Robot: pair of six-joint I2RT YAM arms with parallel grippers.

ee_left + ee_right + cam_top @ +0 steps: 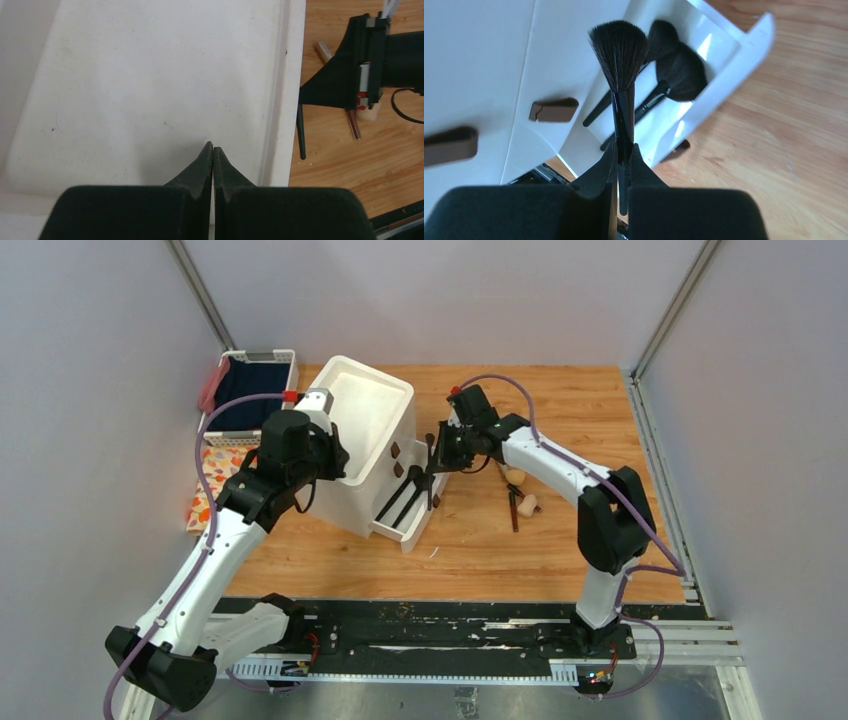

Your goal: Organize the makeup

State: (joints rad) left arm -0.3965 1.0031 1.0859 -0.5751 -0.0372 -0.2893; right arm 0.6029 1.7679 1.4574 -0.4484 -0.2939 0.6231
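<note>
My right gripper (436, 466) is shut on a black makeup brush (619, 55), its jaws (623, 152) pinching the handle with the bristles pointing away. The brush hangs over the open bottom drawer (405, 528) of the white drawer box (365, 435). Two black brushes (674, 75) lie in that drawer. A reddish-brown stick (514, 510) and a beige sponge (527, 504) lie on the wood to the right, beside another beige piece (514, 477). My left gripper (213, 148) is shut and empty, over the box's white top (150, 90).
A white basket (250, 390) with dark blue cloth stands at the back left, with a patterned mat (215, 475) in front of it. The box's two upper drawers have brown knobs (554, 110) and are closed. Grey walls enclose the wooden table (560, 550).
</note>
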